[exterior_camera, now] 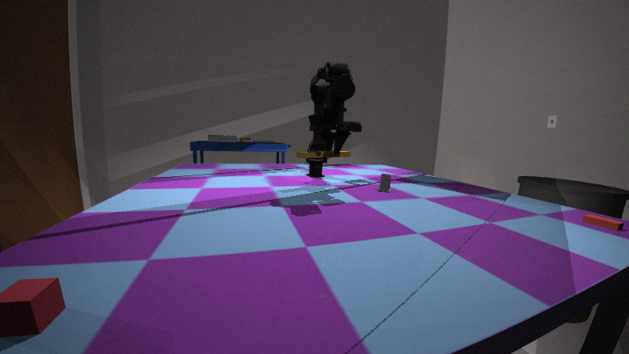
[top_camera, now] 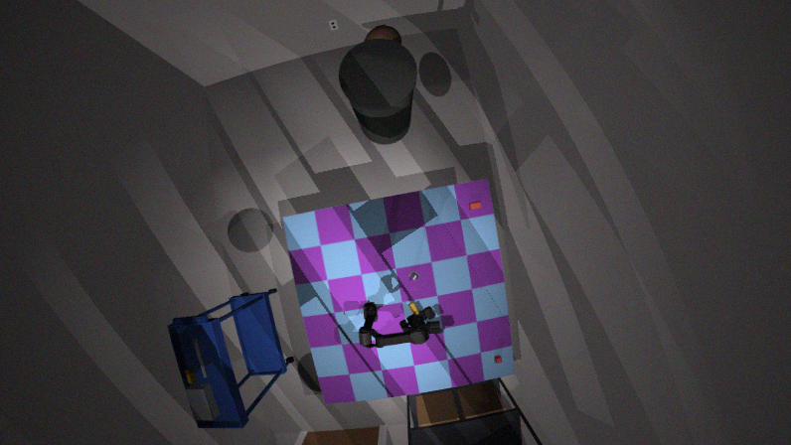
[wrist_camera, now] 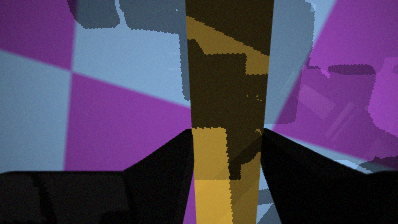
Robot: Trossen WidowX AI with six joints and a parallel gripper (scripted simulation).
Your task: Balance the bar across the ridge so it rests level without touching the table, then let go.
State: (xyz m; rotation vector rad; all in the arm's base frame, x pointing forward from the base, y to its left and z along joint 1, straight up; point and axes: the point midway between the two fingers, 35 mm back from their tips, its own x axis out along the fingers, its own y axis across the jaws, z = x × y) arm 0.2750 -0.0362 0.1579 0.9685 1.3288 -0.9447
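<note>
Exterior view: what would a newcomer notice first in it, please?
First, the purple and blue checkered table that fills the lower half. Then the black arm near its far middle, its gripper holding a yellow bar level above the surface. A small grey ridge stands to the right of it, apart from the bar.

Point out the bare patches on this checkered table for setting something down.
Free: the broad near stretch between the red block and orange block, and the far-left squares. Crowded: around the gripper shut on the yellow bar, the arm's base and the grey ridge.
</note>
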